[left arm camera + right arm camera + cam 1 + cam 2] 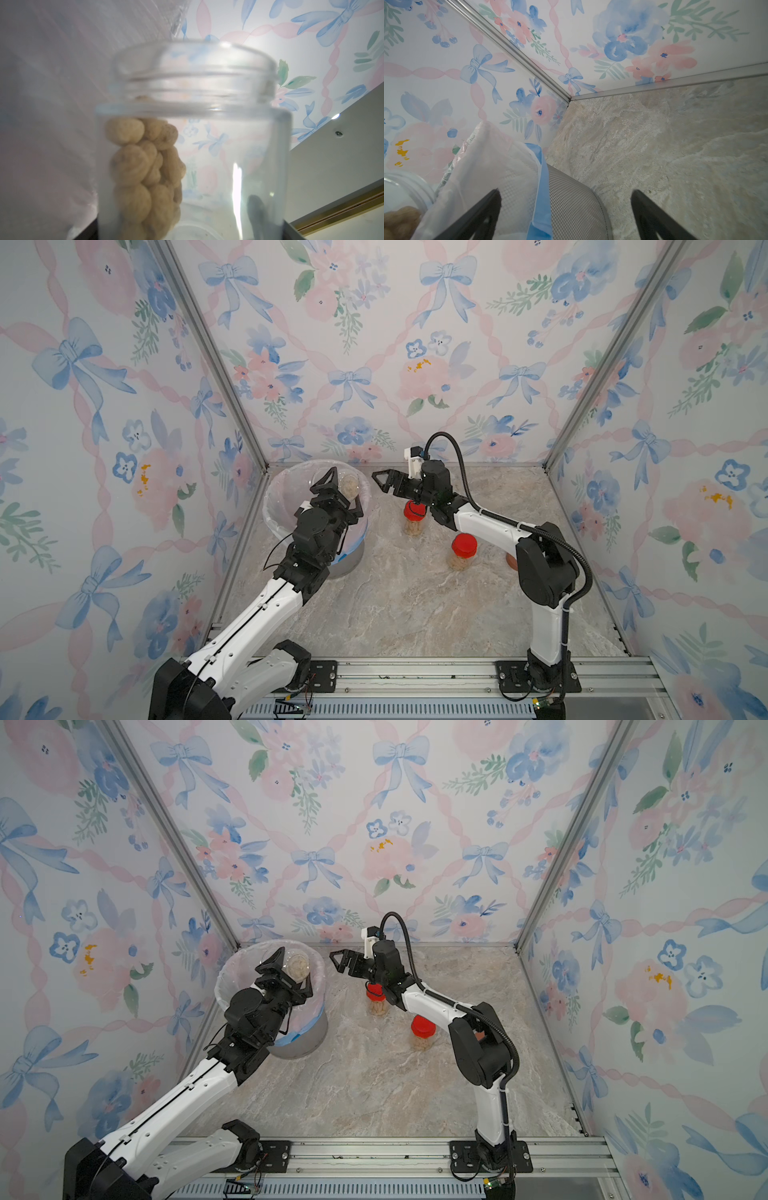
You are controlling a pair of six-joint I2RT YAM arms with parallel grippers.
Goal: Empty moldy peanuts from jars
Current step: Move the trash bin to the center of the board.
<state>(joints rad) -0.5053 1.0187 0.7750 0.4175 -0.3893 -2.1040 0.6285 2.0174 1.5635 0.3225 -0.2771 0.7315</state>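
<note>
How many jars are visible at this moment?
3. One open jar, in the left gripper, is over the bin; one red-lidded jar stands on the table under the right arm, another nearer the front.

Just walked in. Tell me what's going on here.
The left gripper holds an open jar tilted over the lined bin, with peanuts piled inside the jar, not yet poured out. The right gripper hangs open and empty beside the bin. Two red-lidded jars stand closed on the table, both holding peanuts.
</note>
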